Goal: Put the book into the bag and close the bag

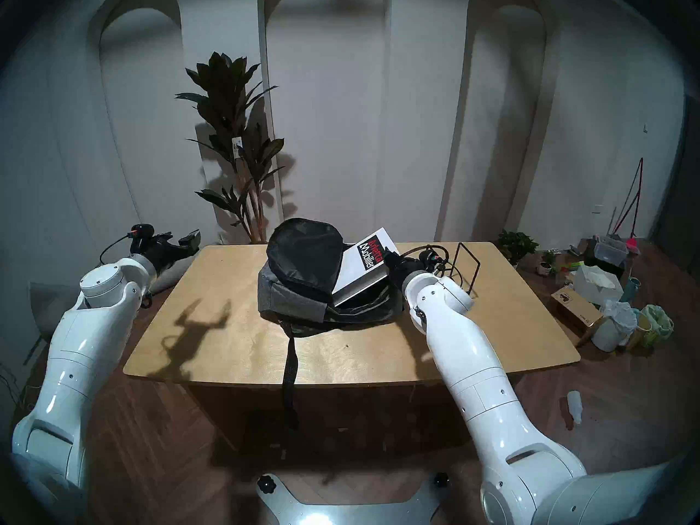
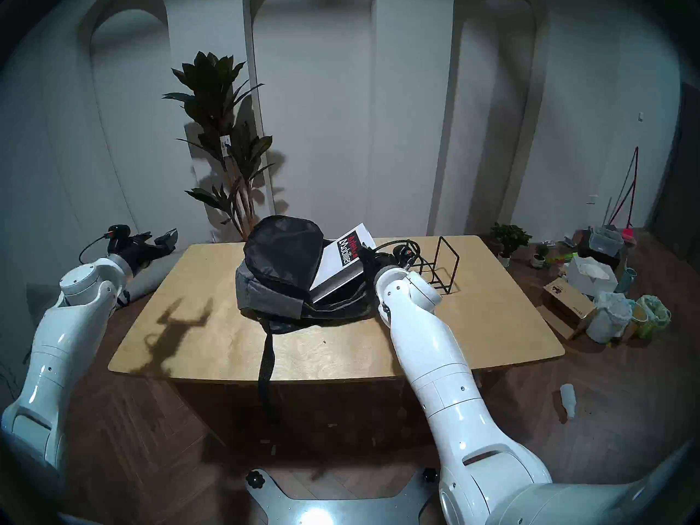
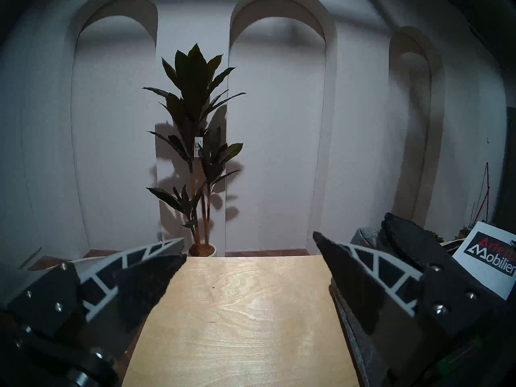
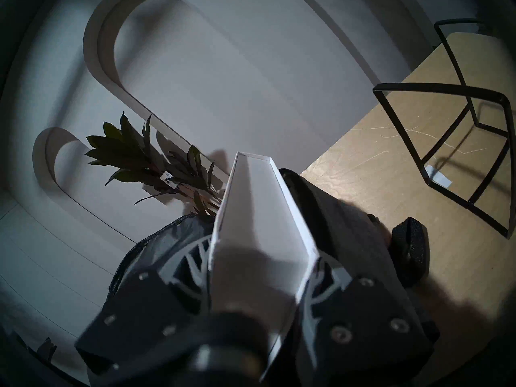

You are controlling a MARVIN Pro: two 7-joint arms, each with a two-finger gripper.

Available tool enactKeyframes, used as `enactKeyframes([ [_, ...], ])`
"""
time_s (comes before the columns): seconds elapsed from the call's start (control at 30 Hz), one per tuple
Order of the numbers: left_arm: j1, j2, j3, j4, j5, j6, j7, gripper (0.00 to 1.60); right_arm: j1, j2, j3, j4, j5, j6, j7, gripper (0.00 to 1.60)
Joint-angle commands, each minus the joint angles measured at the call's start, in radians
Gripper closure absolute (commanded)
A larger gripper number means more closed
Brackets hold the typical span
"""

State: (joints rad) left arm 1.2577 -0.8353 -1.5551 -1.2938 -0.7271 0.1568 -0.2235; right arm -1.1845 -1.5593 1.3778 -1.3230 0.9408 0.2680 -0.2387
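**rigwatcher:** ok so where's your book (image 1: 365, 261) sitting right now? From the head cam it looks tilted, lower end poking into the open mouth of the bag (image 1: 299, 304), upper corner sticking up past the black flap.

**benchmonkey:** yep, that's it. Your right gripper (image 1: 390, 261) is pinched onto the book's near edge. In the right wrist view the book (image 4: 259, 224) runs straight out between the two fingers (image 4: 192, 258), pressed on either side of it. So part in, part out, bag not zipped.

**rigwatcher:** and your left one?

**benchmonkey:** left gripper (image 1: 182, 240) is off past the table's (image 1: 341, 353) left edge, well apart from the bag, jaws spread wide with nothing in them. The left wrist cam shows bare tabletop (image 3: 243, 308) between the fingers (image 3: 156, 266), plus the plant (image 3: 198, 143) against the wall.

**rigwatcher:** that wire rack (image 1: 464, 270)?

**benchmonkey:** standing on the table just right of your right wrist. Bag's strap (image 1: 289, 376) hangs over the front edge.
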Motion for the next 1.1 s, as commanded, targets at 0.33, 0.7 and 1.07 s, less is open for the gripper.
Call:
enactKeyframes([
  [0.33, -0.018, 0.005, -0.019, -0.005, -0.005, -0.033, 0.005, 0.0, 0.024, -0.018, -0.009, -0.078, 0.027, 0.13, -0.135, 1.6],
  [0.7, 0.011, 0.013, -0.035, -0.035, -0.014, -0.029, 0.039, 0.0, 0.038, -0.028, -0.028, -0.046, 0.042, 0.149, -0.191, 1.6],
  [1.07, 0.018, 0.018, -0.036, -0.042, -0.02, -0.03, 0.05, 0.0, 0.039, -0.021, -0.044, 0.002, 0.066, 0.15, -0.151, 1.6],
])
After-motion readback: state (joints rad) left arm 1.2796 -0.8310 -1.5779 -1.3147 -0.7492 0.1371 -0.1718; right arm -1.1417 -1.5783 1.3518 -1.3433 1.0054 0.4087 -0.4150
